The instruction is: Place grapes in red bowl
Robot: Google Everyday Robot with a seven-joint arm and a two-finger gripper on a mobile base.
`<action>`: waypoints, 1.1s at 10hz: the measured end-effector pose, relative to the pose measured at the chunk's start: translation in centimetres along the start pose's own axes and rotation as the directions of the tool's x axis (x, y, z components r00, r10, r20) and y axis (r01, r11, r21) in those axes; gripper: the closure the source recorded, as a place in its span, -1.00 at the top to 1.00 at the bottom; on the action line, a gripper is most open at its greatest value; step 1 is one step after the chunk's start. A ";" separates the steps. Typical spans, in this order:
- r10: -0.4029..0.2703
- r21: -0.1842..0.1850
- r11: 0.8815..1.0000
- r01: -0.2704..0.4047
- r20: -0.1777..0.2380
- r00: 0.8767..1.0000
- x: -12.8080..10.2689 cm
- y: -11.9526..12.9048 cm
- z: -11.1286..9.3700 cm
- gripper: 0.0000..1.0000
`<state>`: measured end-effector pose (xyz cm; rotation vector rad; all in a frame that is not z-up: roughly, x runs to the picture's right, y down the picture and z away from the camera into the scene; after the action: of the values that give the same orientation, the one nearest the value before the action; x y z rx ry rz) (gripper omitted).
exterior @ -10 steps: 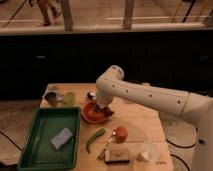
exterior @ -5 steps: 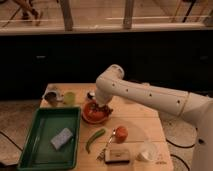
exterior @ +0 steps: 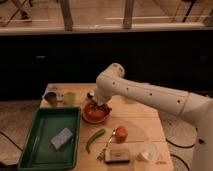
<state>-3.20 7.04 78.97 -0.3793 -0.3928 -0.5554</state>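
The red bowl (exterior: 93,114) sits on the wooden table (exterior: 140,122), just right of the green tray. My white arm reaches in from the right and bends down over it. The gripper (exterior: 102,104) hangs at the bowl's far right rim and is shut. A dark lumpy shape at its tip, over the bowl, looks like the grapes (exterior: 105,107). I cannot tell whether the cluster is held by the gripper or resting in the bowl.
A green tray (exterior: 37,150) at the left holds a grey-blue sponge (exterior: 62,138). In front of the bowl lie a green pepper (exterior: 95,139), an orange fruit (exterior: 121,132), a white cup (exterior: 147,152) and a flat packet (exterior: 117,155). A green cup (exterior: 69,97) and a dark bowl (exterior: 51,96) stand at the back left.
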 end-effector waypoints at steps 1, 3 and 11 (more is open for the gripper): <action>-0.006 0.004 1.000 0.006 0.006 1.000 0.0 -0.2 -0.1 -0.99; -0.017 0.011 1.000 0.017 0.015 1.000 -0.1 -0.4 -0.2 -0.99; -0.058 0.046 0.997 0.055 0.073 0.996 -0.3 -1.1 -1.1 -0.99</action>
<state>-3.82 5.78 78.15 -0.3484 -0.4878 -0.5880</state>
